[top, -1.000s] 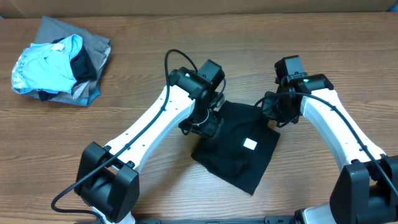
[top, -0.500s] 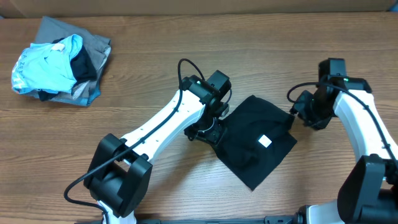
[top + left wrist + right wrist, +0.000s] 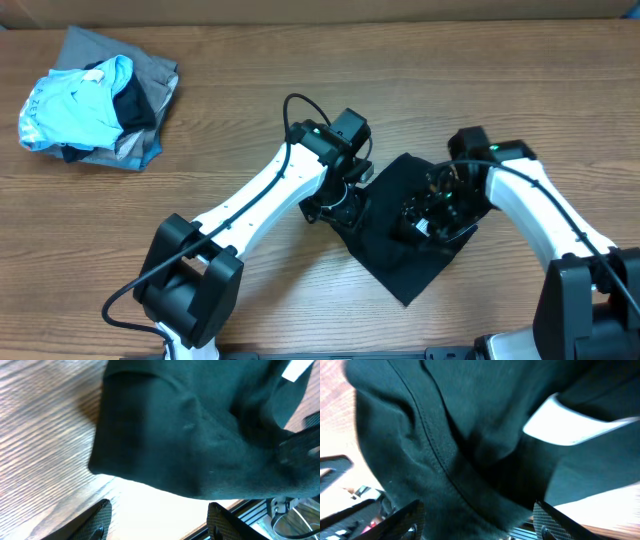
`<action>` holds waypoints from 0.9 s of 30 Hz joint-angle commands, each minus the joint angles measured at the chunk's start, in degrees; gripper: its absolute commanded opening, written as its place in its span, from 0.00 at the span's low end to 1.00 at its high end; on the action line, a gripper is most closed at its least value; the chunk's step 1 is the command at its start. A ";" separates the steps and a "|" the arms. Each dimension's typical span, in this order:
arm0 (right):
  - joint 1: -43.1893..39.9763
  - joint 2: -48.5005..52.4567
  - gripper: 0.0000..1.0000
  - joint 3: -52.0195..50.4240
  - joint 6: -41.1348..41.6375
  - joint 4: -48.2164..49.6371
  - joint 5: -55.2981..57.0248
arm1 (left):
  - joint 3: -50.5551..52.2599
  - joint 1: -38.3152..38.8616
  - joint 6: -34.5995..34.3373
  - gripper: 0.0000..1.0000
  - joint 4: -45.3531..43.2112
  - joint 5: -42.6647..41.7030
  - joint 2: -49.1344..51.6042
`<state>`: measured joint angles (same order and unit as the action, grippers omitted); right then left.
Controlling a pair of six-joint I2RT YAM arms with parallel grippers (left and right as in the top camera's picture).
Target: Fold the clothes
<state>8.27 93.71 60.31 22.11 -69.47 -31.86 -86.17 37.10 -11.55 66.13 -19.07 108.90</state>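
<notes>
Spare garments [image 3: 95, 95] lie heaped at the far left of the table [image 3: 250, 100]. At centre, the left gripper [image 3: 335, 208], jaws spread and empty, hovers at the edge of the folded black shirt [image 3: 400, 265]. The right gripper [image 3: 432, 212], jaws released, hangs over its white label [image 3: 570, 422].

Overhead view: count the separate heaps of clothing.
2: the folded black fabric shirt at centre, and a light-blue and grey garment heap at top left. Pieces inside may be hidden.

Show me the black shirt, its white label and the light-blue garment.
black shirt [image 3: 400, 270], overhead view, lower folded corner.
white label [image 3: 565, 422], right wrist view, label's middle.
light-blue garment [image 3: 75, 105], overhead view, its middle.
</notes>
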 commanded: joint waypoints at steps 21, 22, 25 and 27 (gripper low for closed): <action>-0.39 -1.38 0.59 3.23 2.75 2.82 -0.90 | 0.24 -1.84 0.26 0.57 -1.33 -15.34 0.20; -1.20 -1.38 0.61 3.67 2.78 3.08 0.52 | 0.26 -1.81 -1.70 0.56 -1.70 -18.29 0.22; -4.74 -1.36 0.65 4.74 2.95 3.23 2.93 | 0.24 -1.05 -6.27 0.66 -1.73 -19.82 0.20; -8.79 -1.36 0.65 5.49 2.95 3.21 2.91 | 0.26 -0.57 -8.44 0.75 -2.19 -20.22 0.22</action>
<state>4.01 93.62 63.44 25.41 -66.54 -30.89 -86.17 35.64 -15.16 64.58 -34.24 108.90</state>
